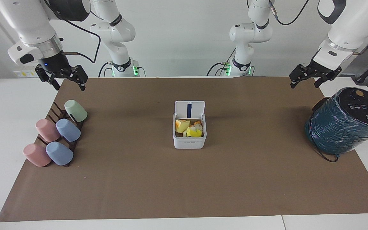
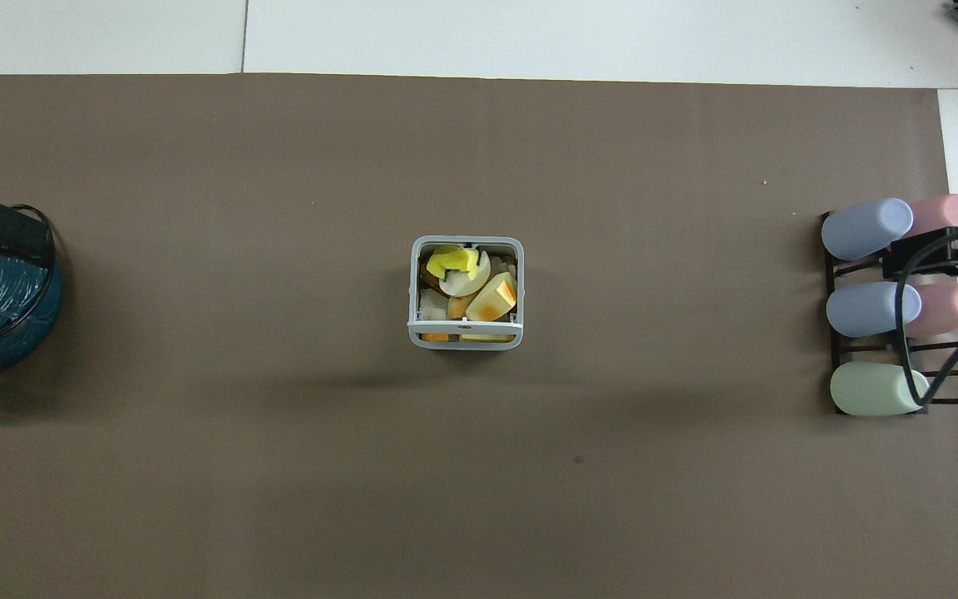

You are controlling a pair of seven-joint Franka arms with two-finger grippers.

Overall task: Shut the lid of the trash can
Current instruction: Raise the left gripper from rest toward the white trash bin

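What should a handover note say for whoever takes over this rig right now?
Left hand: open, raised over the left arm's end of the table near the teal cylinder, holding nothing.
Right hand: open, raised near the cup rack, holding nothing.
Trash can: mid-table on the brown mat, with food scraps inside.
Lid: standing upright, hinged at the edge nearer the robots.
Done: nothing.
Left: reach the lid and push it down shut.
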